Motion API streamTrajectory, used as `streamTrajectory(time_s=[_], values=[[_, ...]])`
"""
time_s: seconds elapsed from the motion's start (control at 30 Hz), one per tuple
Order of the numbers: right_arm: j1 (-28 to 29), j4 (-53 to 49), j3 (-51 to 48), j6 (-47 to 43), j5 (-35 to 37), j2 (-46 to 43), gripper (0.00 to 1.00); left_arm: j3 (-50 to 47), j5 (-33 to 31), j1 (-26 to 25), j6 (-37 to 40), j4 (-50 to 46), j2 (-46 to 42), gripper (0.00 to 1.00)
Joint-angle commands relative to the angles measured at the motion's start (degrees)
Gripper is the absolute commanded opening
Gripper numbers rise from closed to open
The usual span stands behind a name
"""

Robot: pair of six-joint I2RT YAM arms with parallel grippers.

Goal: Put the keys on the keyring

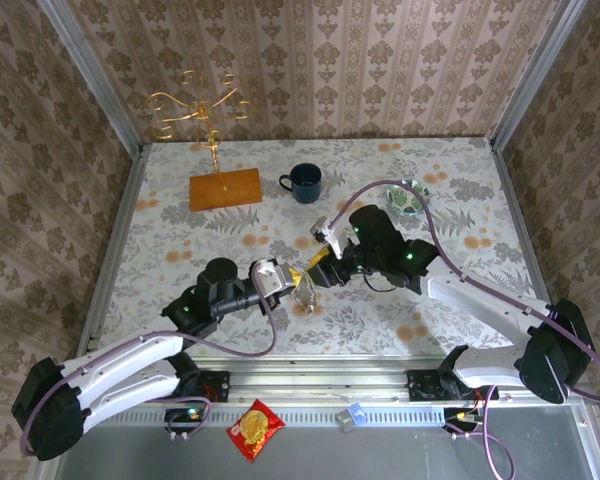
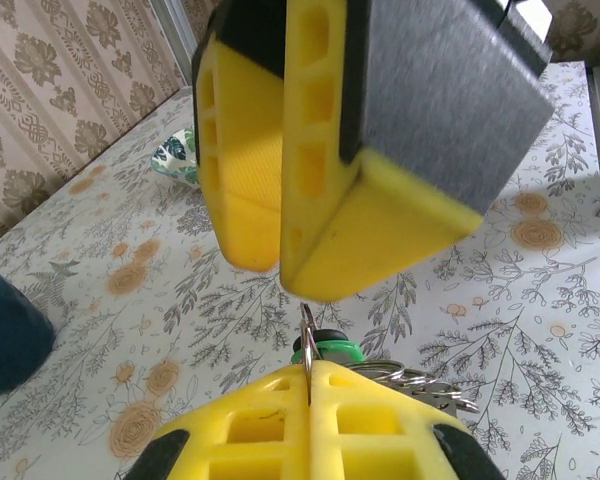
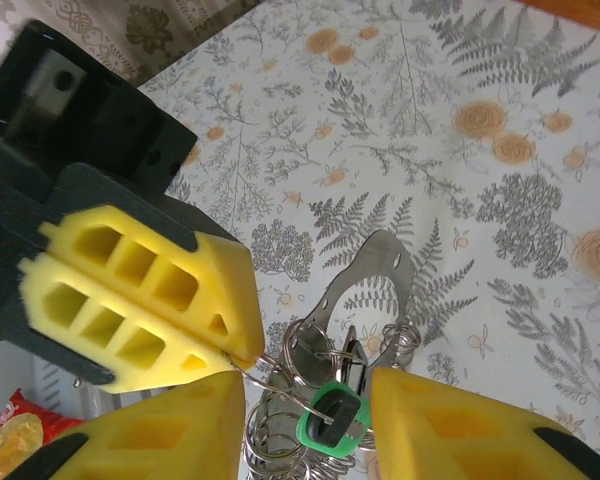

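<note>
Bright, even light; blurred close foreground.

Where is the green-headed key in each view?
Top external: too small to make out; the keyring is mid-frame.
Left wrist: green key bottom centre, just above the left gripper.
Right wrist: bottom centre.
Shared landmark: the left gripper pinching the keyring.

The counter (image 1: pixel 460 200) is covered by a pale cloth printed with grey ferns and orange flowers. Toward its far left lies a flat wooden board (image 1: pixel 225 188), set slightly askew, with a gold wire stand (image 1: pixel 202 108) rising from its middle. A dark blue mug (image 1: pixel 304 182) stands upright near the far middle, well apart from a small leaf-patterned bowl (image 1: pixel 408 196) to its right
</note>
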Motion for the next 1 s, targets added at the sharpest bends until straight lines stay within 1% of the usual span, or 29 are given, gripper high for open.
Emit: streamTrajectory(time_s=[0.0,0.03,0.13,0.2,0.33,0.4,0.57,0.7,0.97], values=[[-0.65,3.51,-2.59,-5.62,0.16,-4.72,0.40,-0.88,0.00,-0.44,-2.25,4.88,-1.33,0.00],[-0.67,5.94,-4.96,-7.88,0.79,-6.06,0.41,-1.23,0.09,-0.44,-2.51,5.57,-1.45,0.00],[-0.65,13.04,-10.46,-17.98,-3.10,-8.91,0.42,-2.34,0.65,-0.27,-3.11,7.89,-1.48,0.00],[-0.65,17.08,-12.97,-22.03,-4.68,-9.34,0.43,-2.87,1.03,-0.18,-3.42,8.87,-1.52,0.00],[-0.65,16.72,-12.13,-27.44,-4.98,-7.13,0.41,-3.71,1.78,-0.18,-3.47,10.44,-1.58,0.00],[-0.69,16.98,-11.47,-28.40,-5.30,-5.88,0.40,-4.02,2.09,-0.19,-3.32,11.16,-1.44,0.00],[-0.65,17.54,-10.37,-28.92,-8.84,-3.21,0.37,-4.15,2.53,-0.18,-2.72,11.32,-1.38,0.00],[-0.65,16.75,-9.77,-29.67,-9.03,-1.97,0.35,-4.21,2.79,-0.18,-2.70,11.64,-1.20,0.00],[-0.52,19.23,-9.35,-28.28,-10.17,-0.51,0.29,-4.38,3.34,-0.18,-2.81,12.11,-1.13,0.00]])
